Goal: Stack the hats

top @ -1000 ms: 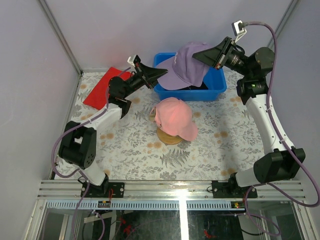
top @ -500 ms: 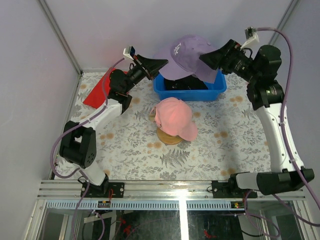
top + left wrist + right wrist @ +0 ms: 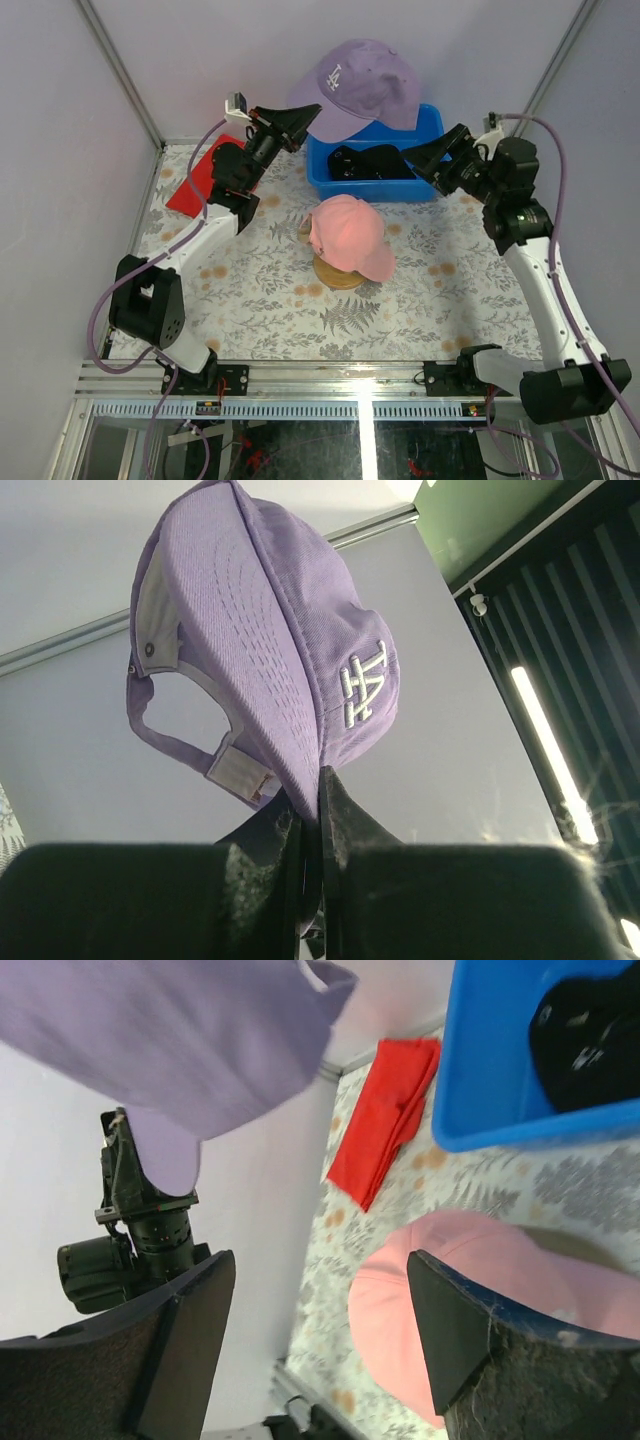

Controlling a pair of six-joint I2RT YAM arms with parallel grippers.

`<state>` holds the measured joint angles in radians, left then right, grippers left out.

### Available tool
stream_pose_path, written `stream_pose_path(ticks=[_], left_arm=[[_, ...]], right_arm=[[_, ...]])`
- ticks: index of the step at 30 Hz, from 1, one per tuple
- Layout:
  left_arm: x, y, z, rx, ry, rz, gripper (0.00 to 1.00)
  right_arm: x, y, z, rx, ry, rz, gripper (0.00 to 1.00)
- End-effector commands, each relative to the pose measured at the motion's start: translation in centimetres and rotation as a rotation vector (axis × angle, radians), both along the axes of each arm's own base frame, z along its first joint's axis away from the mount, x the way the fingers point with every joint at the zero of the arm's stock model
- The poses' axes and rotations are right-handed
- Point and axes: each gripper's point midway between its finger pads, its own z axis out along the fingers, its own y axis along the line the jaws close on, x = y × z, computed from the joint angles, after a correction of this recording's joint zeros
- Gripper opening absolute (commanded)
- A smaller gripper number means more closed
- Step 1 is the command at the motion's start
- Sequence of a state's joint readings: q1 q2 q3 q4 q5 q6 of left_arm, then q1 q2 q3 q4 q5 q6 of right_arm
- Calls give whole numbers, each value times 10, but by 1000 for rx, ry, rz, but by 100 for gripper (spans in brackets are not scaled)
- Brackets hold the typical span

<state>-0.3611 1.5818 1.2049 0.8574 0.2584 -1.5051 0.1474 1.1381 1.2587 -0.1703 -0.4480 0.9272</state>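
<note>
Gripper (image 3: 308, 113) of upstretched left arm pinches purple cap (image 3: 362, 82) brim.

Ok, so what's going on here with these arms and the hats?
The left pincer is shut on the purple LA cap, holding it in the air above the blue bin. The right pincer is open and empty, near the bin's right side. A pink cap sits on the wooden stand mid-table, and a black cap lies in the bin, so the stack is not finished.
</note>
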Motion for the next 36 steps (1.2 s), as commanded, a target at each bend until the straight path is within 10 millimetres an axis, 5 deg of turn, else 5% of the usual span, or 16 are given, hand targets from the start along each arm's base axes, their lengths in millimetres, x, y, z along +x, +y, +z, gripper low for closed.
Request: stream_pose_path(ticks=[1,8,23,26,36], left_arm=[[-13,3,19,-57,-36,30,0],[-20,-9,15,-114,-7,-21,0],[-32,-30,-3,-94,-3,-90,0],[-35,-32,-9,-93,1,-97,0],[-51,-37,-17,-78,0,-135,0]], right_arm=[[-11,35,36,211,-54,166,76],[-14,71,53,287,-149,254,75],[19,104,48,305,-211,263,72],[25,108,49,300,-217,259,63],[29,110,49,278,-222,246,1]])
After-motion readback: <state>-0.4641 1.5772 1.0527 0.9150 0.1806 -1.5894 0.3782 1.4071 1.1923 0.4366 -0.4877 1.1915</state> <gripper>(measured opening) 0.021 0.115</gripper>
